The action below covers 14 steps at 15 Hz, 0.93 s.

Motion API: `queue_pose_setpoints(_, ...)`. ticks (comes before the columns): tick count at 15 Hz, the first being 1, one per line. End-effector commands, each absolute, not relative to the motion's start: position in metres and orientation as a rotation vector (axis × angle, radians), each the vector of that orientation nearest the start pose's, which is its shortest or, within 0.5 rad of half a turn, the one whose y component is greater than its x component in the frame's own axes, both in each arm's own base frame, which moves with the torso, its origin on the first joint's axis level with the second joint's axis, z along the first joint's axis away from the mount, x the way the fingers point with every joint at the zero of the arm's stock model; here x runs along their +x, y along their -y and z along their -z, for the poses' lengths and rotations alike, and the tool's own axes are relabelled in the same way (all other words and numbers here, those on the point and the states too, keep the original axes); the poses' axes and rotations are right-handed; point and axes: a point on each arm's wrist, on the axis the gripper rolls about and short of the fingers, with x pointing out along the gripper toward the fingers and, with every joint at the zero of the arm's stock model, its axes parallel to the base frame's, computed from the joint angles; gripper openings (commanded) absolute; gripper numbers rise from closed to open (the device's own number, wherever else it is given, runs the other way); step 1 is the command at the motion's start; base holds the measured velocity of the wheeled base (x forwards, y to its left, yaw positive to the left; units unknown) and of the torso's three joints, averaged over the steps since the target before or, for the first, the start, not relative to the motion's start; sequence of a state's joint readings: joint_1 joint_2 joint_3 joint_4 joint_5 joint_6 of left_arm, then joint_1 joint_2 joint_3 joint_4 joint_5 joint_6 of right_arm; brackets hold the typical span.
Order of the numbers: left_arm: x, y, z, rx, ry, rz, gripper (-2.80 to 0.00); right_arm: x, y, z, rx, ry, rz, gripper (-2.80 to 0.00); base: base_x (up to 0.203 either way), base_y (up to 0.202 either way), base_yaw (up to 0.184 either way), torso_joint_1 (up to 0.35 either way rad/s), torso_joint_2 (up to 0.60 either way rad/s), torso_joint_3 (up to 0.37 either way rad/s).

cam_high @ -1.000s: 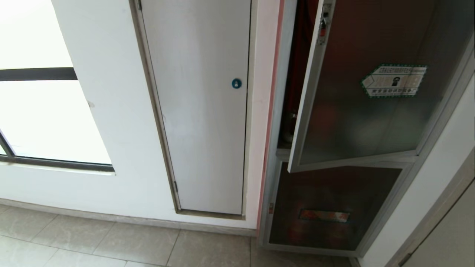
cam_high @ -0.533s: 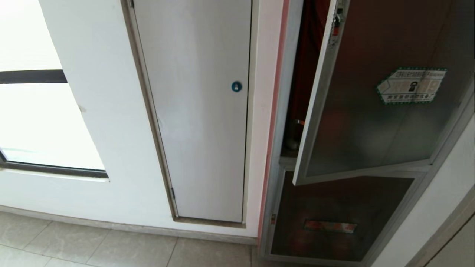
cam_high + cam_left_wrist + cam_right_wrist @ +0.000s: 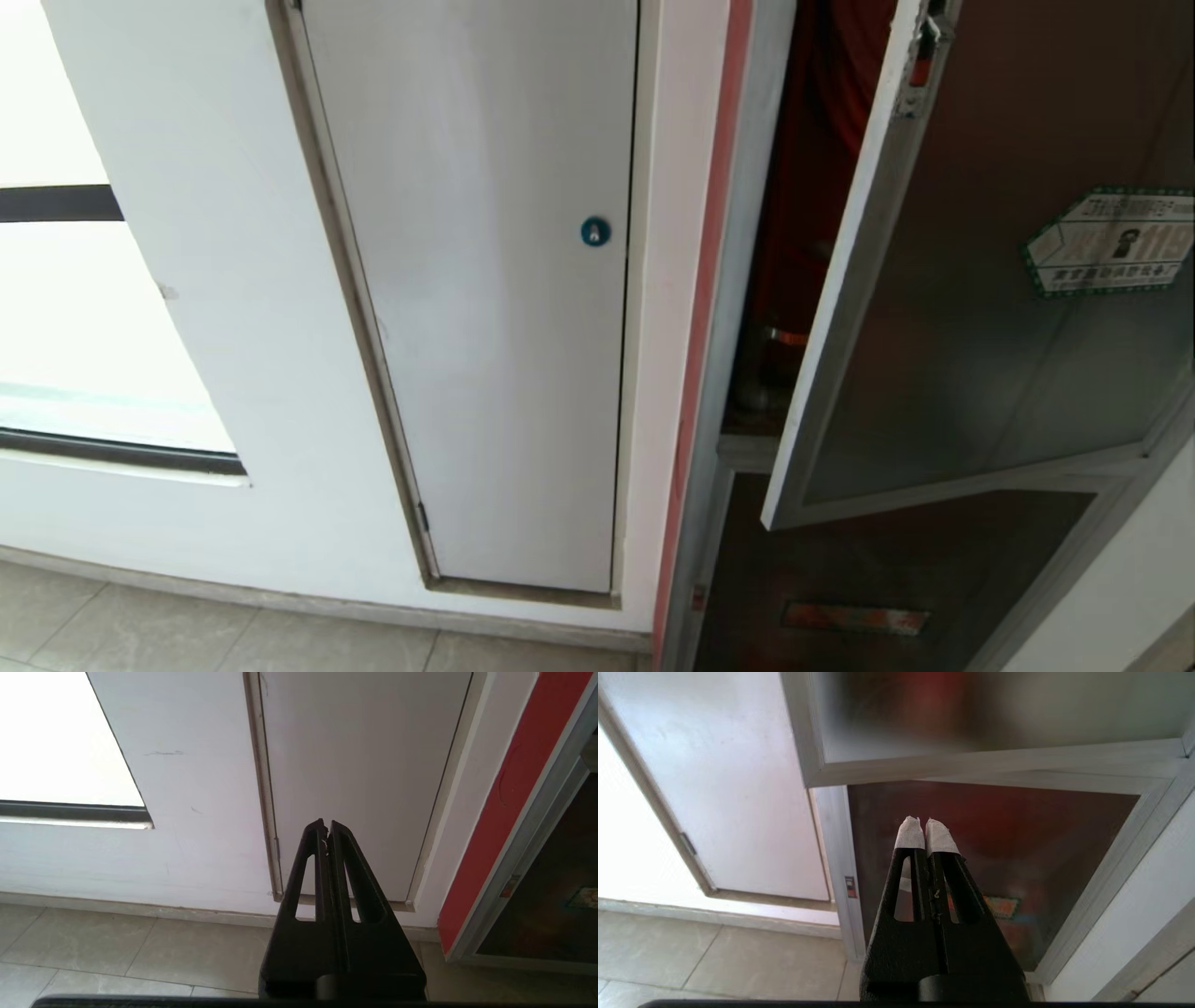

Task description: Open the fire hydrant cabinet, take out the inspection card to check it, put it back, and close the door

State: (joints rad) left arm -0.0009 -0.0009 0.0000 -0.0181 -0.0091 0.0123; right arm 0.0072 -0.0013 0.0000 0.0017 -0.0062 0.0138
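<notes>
The fire hydrant cabinet (image 3: 747,233) stands at the right with its silver frame against the wall. Its door (image 3: 980,327), dark glass in a silver frame, hangs ajar, and the red inside (image 3: 812,140) shows through the gap. The door carries a small red latch (image 3: 922,56) and a green-bordered sticker (image 3: 1111,241). The inspection card is hidden. Neither arm shows in the head view. My right gripper (image 3: 923,823) is shut with white-wrapped tips and points at the lower dark pane (image 3: 1041,826), below the door's bottom edge (image 3: 994,763). My left gripper (image 3: 326,827) is shut and empty, facing the white panel (image 3: 364,765).
A plain white panel (image 3: 485,280) with a blue round lock (image 3: 595,231) fills the wall left of the cabinet. A bright window (image 3: 56,317) lies further left. Beige floor tiles (image 3: 187,635) run along the wall's foot. A red strip (image 3: 714,280) edges the cabinet frame.
The whole head view has shifted: wall, panel and cabinet have slid down and look larger, so the camera has moved nearer. The door still hangs ajar.
</notes>
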Motion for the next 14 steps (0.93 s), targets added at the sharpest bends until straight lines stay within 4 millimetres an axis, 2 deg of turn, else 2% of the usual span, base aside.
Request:
queue_pose_setpoints(1, -0.0225, 0.0002, -0.0756, 0.012, 0.014, 0.01, -2.8, -0.0229, 0.0003, -0.0753, 0.014, 0.0, -0.002, -2.8, 0.195, 0.0, 0.0, 0.002, 0.0, 0.002)
queue_pose_setpoints(14, -0.0225, 0.0001, -0.0756, 0.006, 0.014, 0.003, -2.8, -0.0229, 0.0003, -0.0753, 0.014, 0.0, -0.002, -2.8, 0.197, 0.0, -0.001, 0.001, 0.0, 0.003)
